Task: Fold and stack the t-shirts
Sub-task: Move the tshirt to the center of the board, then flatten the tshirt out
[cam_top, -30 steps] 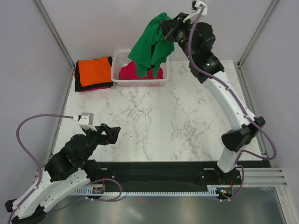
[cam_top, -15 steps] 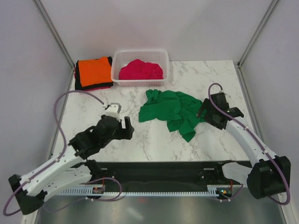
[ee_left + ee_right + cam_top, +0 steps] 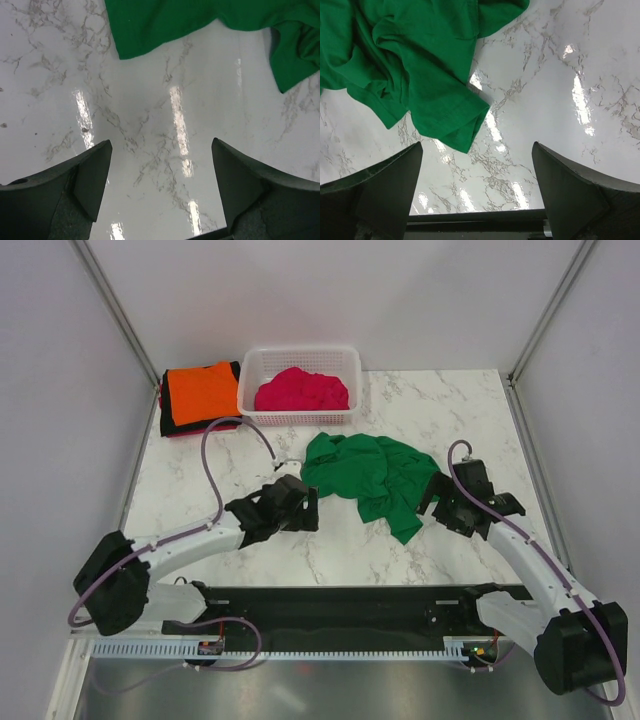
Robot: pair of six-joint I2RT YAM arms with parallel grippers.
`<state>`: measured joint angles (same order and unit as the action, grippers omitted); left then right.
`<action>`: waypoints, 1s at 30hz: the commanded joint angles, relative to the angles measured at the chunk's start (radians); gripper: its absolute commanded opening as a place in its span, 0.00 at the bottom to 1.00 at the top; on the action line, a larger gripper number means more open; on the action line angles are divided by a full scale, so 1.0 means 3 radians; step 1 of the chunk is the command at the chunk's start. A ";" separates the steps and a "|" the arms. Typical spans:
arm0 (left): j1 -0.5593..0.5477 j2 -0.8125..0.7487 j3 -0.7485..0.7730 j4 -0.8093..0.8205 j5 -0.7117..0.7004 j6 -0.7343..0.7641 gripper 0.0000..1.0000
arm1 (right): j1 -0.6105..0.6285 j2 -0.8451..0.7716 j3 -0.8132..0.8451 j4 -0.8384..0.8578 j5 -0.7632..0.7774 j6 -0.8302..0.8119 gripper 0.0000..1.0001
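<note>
A bright green t-shirt lies crumpled on the marble table, mid-table. It also fills the top of the left wrist view as green cloth and the upper left of the right wrist view. A magenta-pink t-shirt sits bunched in the white basket. An orange t-shirt lies folded on dark ones at the back left. My left gripper is open just left of the green shirt, holding nothing. My right gripper is open at the shirt's right edge, holding nothing.
Metal frame posts and grey walls bound the table on three sides. A black rail runs along the near edge between the arm bases. Purple cables loop over the left arm.
The right gripper carried the green shirt from above the basket down to mid-table and let it go. The left arm has moved right and down to the shirt's left edge.
</note>
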<state>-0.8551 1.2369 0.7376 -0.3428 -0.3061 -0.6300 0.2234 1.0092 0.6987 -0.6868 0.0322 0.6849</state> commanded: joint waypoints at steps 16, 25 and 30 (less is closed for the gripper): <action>0.0841 0.1496 0.0215 0.1234 0.0657 -0.0247 0.66 | 0.0007 0.0052 -0.0330 0.0398 -0.0292 -0.0166 0.98; 0.0861 0.1257 0.0108 0.1255 0.0586 -0.0262 0.02 | 0.0032 0.0082 -0.0457 0.0484 -0.0317 -0.0156 0.93; 0.0933 0.0735 -0.0035 0.1163 0.0489 -0.0262 0.02 | 0.0216 0.0306 -0.0585 0.0775 -0.0414 -0.0044 0.79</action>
<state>-0.5930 1.5642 0.7429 0.0097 -0.1238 -0.6941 0.2497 1.0599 0.5442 -0.5411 -0.0681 0.6533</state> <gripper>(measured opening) 0.029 0.808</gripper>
